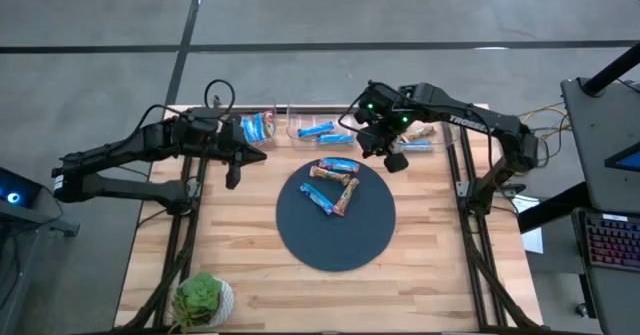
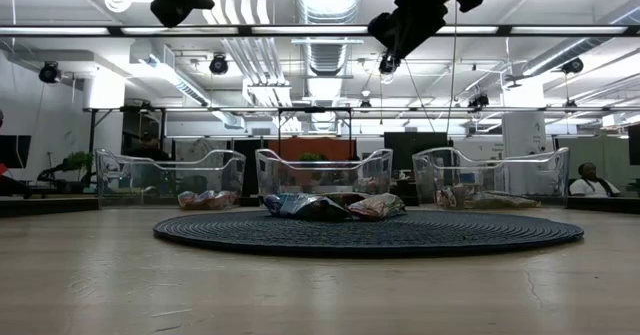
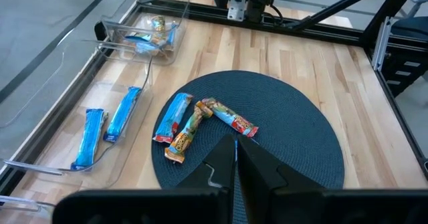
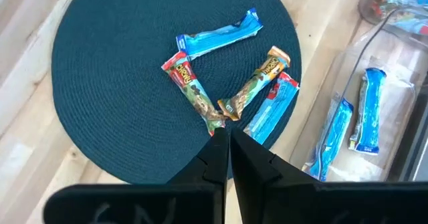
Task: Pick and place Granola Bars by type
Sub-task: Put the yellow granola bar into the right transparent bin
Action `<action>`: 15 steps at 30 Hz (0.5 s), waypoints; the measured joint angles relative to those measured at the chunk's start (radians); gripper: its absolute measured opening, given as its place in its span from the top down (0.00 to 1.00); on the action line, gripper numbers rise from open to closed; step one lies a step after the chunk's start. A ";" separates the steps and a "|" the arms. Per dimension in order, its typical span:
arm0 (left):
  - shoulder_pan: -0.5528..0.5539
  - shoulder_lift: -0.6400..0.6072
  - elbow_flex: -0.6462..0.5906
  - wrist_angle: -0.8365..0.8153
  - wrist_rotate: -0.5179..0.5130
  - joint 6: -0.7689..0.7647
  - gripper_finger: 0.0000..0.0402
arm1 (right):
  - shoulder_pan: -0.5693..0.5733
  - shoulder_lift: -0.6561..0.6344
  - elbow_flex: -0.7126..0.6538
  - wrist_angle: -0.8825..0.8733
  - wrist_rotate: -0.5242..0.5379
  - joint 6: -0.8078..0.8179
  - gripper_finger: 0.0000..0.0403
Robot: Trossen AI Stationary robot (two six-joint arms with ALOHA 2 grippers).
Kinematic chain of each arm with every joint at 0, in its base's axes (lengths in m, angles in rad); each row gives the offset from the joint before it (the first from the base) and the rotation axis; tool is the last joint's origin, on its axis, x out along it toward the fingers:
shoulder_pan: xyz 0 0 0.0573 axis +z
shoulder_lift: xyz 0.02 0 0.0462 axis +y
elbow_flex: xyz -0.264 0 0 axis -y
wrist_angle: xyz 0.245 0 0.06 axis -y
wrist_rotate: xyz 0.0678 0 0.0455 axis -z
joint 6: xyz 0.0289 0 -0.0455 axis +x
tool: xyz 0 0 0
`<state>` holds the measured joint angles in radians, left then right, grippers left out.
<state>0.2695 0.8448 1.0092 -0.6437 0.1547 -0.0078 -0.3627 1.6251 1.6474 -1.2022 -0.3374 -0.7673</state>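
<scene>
The right hand (image 1: 396,161) hangs clenched and empty above the far right edge of the round dark blue woven mat (image 1: 335,237). The left hand (image 1: 258,156) is likewise clenched on nothing, above the table (image 1: 240,255) just left of the mat's far side.

Four shiny wrapped granola bars (image 4: 227,83) lie clustered on the far half of the mat: one bright blue (image 4: 219,36), one blue with a red end (image 4: 272,109), one tan-brown (image 4: 257,81), one red-and-brown (image 4: 194,90). Their long axes differ, and the tan-brown, red-and-brown and red-ended ones converge toward one touching point like a fan; the bright blue one meets the red-and-brown one's other end at an angle.

Beyond the mat stand three clear plastic bins (image 2: 322,171) in a row along the far table edge. The middle one holds two bright blue bars (image 3: 107,125), roughly parallel. The left bin (image 1: 262,127) and the right bin (image 1: 422,138) each hold several bars, too piled to count.
</scene>
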 joint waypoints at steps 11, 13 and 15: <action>0.000 0.000 0.000 0.000 -0.014 0.000 1.00 | 0.040 0.059 -0.023 0.004 0.020 -0.062 0.98; 0.000 0.000 0.000 0.000 -0.021 0.000 1.00 | 0.059 0.065 -0.036 0.013 0.055 -0.081 0.98; 0.000 0.000 0.000 0.000 -0.026 0.000 1.00 | 0.074 0.068 -0.050 0.032 0.082 -0.089 0.98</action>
<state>0.2695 0.8448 1.0092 -0.6437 0.1284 -0.0074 -0.2890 1.6927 1.5977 -1.1704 -0.2555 -0.8559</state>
